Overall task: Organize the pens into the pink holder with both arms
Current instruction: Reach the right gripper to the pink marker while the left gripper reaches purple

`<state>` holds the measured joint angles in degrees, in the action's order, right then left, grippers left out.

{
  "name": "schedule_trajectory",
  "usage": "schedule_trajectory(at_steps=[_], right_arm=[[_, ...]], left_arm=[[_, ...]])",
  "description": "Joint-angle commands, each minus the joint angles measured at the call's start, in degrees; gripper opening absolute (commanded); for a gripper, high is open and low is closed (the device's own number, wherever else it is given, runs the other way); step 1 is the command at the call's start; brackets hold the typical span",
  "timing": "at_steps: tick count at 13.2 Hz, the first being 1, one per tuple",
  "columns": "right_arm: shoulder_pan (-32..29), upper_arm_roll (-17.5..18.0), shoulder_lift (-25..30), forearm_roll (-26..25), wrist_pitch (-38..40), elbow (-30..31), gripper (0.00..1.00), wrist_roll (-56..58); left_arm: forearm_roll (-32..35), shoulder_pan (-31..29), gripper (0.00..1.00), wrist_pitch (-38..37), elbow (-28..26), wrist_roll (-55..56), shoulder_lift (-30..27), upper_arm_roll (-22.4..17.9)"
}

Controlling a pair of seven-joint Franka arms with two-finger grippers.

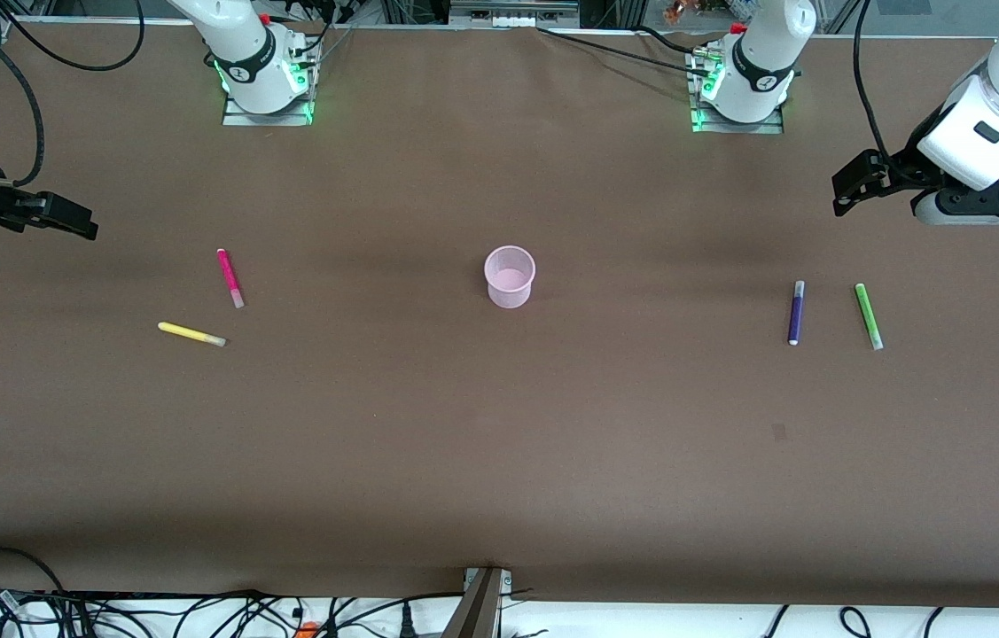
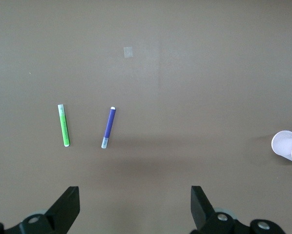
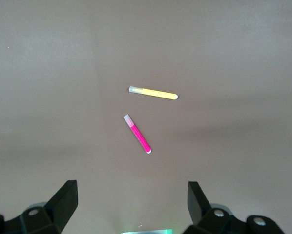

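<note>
The pink holder stands upright in the middle of the table, with nothing in it; its rim also shows at the edge of the left wrist view. A magenta pen and a yellow pen lie flat toward the right arm's end. Toward the left arm's end lie a purple pen and a green pen. My right gripper hangs open and empty over the table at its end. My left gripper hangs the same way, open and empty, at its end.
Both arm bases glow green along the table's back edge. Cables and a metal bracket sit at the front edge. A small pale mark is on the brown tabletop.
</note>
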<state>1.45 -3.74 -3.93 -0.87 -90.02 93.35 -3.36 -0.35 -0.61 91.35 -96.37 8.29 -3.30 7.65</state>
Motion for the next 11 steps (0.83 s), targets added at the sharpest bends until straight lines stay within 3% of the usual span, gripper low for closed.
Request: schedule_trajectory(at_steps=[1,11], right_arm=[[0.22,0.05,0.06,-0.28,0.37,0.17,0.99,-0.76],[2.58,0.23,-4.24,0.16,3.09,-0.98,1.00,1.34]], left_arm=[[0.96,0.35,1.00,-0.99,0.83,0.50,-0.13,0.08],[0.88,0.35,1.00,-1.17,1.00,0.59,-0.13,0.17]])
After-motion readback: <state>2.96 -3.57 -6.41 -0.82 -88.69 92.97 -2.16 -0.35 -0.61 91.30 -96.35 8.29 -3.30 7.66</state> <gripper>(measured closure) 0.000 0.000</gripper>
